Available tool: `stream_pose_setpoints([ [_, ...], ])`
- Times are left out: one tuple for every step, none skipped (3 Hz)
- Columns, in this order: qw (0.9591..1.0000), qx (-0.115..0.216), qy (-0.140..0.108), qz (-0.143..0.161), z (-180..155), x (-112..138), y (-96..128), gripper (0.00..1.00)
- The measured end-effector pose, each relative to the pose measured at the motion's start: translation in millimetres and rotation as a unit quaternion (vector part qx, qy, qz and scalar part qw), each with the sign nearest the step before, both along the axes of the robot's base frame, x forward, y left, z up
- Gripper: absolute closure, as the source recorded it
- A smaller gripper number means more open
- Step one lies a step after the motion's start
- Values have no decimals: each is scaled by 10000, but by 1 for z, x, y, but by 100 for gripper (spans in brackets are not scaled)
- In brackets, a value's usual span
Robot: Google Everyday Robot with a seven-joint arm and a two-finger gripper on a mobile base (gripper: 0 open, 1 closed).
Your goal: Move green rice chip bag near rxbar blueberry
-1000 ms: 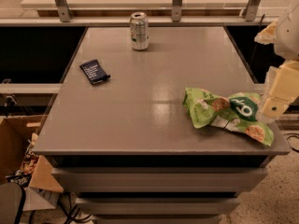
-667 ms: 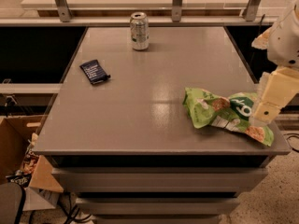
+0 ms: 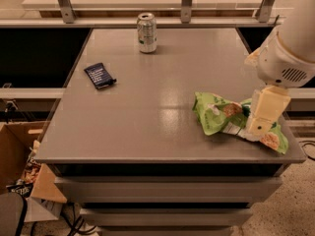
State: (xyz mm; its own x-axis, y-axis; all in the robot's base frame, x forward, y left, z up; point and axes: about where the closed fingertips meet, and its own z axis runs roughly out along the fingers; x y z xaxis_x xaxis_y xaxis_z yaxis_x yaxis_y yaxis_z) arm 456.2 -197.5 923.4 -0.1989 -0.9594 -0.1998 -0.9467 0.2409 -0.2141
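The green rice chip bag lies crumpled near the table's front right corner. The rxbar blueberry, a small dark navy wrapper with white text, lies flat at the table's left side, far from the bag. My gripper hangs from the white arm at the right and comes down over the right half of the bag, hiding its logo. Its cream-coloured lower part hovers above the bag, not touching it.
A silver-green drink can stands upright at the back middle of the grey table. Metal rail posts run along the back edge. A cardboard box with clutter sits on the floor at the left.
My arm has moved left and down from the table's right edge, so the gripper now covers the right half of the bag. The bag, bar and can have not moved.
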Motion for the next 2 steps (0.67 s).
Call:
stream_pose_setpoints([
  [9993,30,190,314,-24,10,9,0],
  [9981,58,355,491,-46,18,12,16],
])
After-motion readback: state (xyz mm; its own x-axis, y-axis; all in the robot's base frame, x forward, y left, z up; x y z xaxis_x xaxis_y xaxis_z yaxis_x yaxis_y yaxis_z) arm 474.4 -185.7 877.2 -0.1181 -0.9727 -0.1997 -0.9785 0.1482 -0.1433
